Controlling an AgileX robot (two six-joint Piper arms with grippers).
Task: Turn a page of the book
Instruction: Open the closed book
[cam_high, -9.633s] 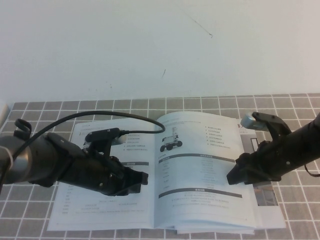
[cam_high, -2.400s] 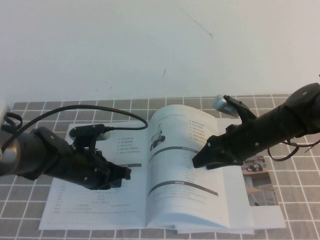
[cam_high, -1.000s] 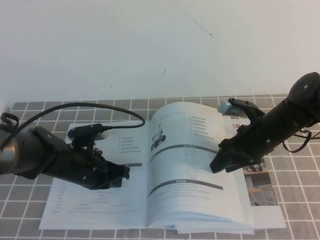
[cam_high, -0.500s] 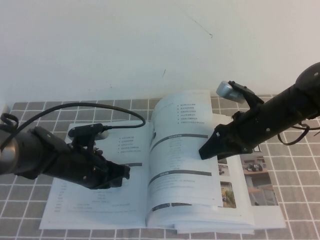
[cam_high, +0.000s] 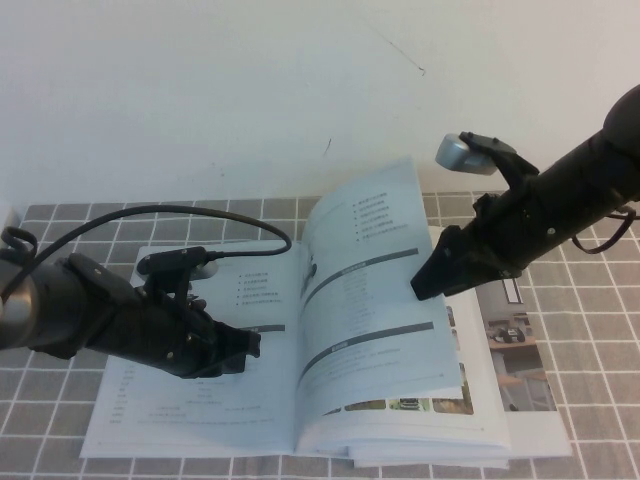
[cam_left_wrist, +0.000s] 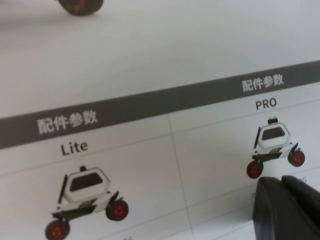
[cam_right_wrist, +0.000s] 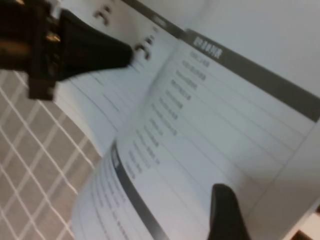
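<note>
While the large glossy white catalogue, the book (cam_high: 300, 400), lies open on the grey-tiled table (cam_high: 590, 330), the turn is mid-way. Nearest the camera, near the book's spine, the left gripper (cam_high: 245, 350) presses down on the book's left leaf, over the little rover pictures; whether its fingers are apart or together I cannot tell. Just right of the book's spine, the white glossy page (cam_high: 375, 290) with bullet text and dark-bar tables stands lifted and curling leftward, its free edge raised off the stack. Beyond that edge, toward the book's far-right side, the right gripper (cam_high: 432, 280) hovers with a finger over the page's printed front, fingers spread wide, apparently pushing rather than pinching. Under it the next page with small colour photos (cam_high: 510, 350) is showing.

Judgement: the sweep is the step in hand. Next it needs carrying past the spine and laying flat, and the left gripper sits right in the landing zone, so it should clear out. Open room lies over the book's far edge, toward the white wall (cam_high: 300, 90).
</note>
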